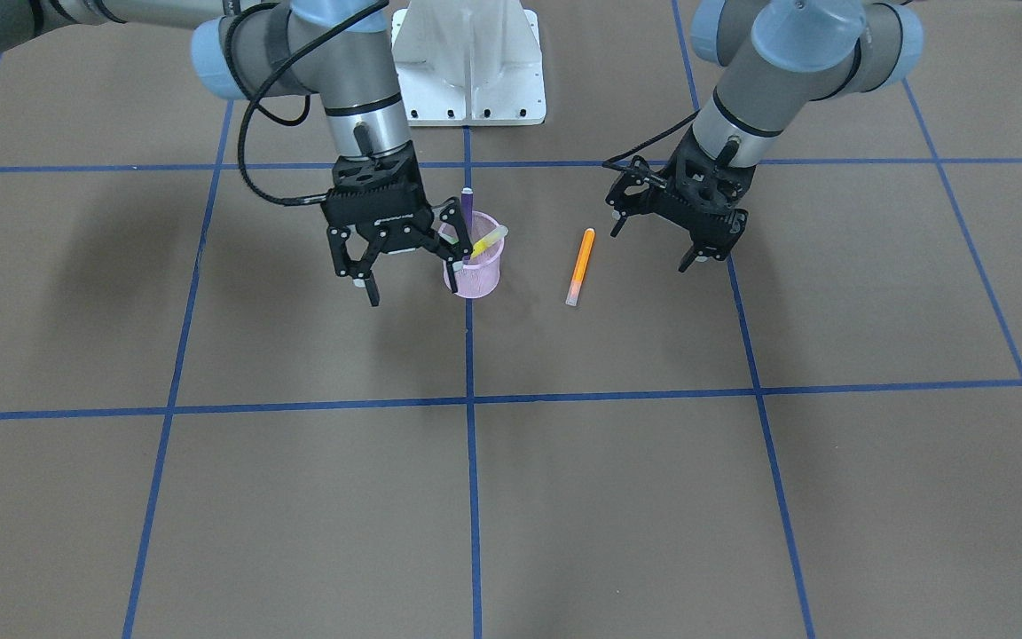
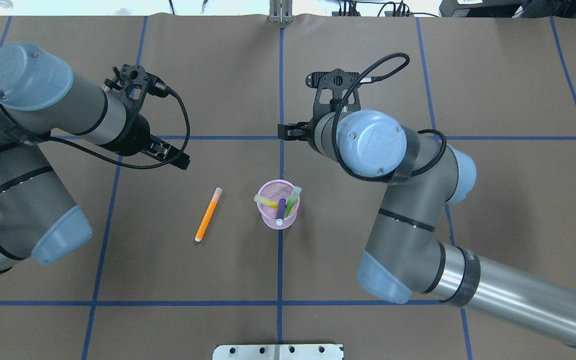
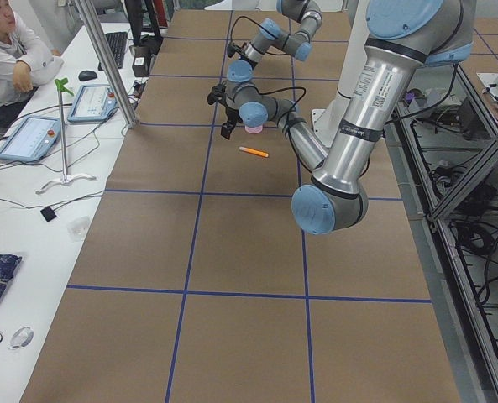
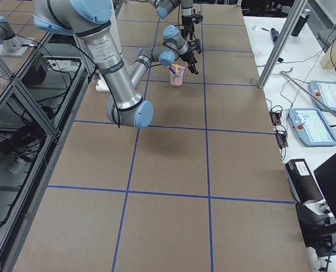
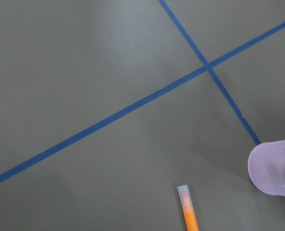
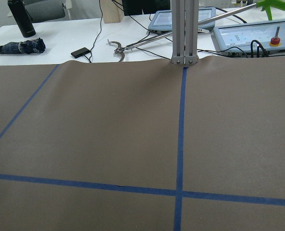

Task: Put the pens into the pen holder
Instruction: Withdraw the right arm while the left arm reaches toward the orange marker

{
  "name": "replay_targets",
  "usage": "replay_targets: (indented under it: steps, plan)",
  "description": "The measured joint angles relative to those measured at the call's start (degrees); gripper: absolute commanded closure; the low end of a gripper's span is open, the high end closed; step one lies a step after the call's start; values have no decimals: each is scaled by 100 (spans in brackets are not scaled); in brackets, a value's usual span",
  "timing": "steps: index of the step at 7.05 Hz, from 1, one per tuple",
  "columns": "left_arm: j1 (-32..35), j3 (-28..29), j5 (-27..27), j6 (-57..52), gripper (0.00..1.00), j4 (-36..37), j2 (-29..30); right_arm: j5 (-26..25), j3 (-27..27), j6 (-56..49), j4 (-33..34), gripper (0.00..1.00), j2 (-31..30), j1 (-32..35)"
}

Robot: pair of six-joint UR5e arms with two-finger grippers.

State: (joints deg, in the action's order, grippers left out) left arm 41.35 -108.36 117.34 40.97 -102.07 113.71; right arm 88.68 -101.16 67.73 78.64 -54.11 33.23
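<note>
The right gripper [image 1: 413,280] is hanging released and empty, jaws spread, just beside the pen holder [image 1: 475,266]. The left gripper [image 1: 650,244], also splayed and empty, is hovering at eleven o'clock of the orange pen [image 1: 580,266] in the overhead view, probably lining up for it. That pen is lying flat at the holder's nine o'clock. The purple pen [image 1: 467,206], yellow pen [image 1: 491,240] and green pen [image 2: 293,195] are leaning on the holder's rim, being taller than it. White lettering on the right gripper is showing too small to read.

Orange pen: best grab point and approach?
Mid-barrel of the orange pen, straight down from above, jaws spanning its width. It lies flat on the table, clear of the pen holder, so both long sides are free. The open left gripper is nearest.
</note>
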Motion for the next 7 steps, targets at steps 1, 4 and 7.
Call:
replay_targets:
  steps: [1,4,7]
  plan:
    - [-276,40,-340,417,0,4,4,871,1,-153,168,1,-126,588]
    - [-982,346,-1104,984,34,-6,50,2724,62,-1967,272,1,-850,2296]
    - [-1230,592,-1159,1003,44,-100,168,3545,266,-3857,291,1,-1453,3345]
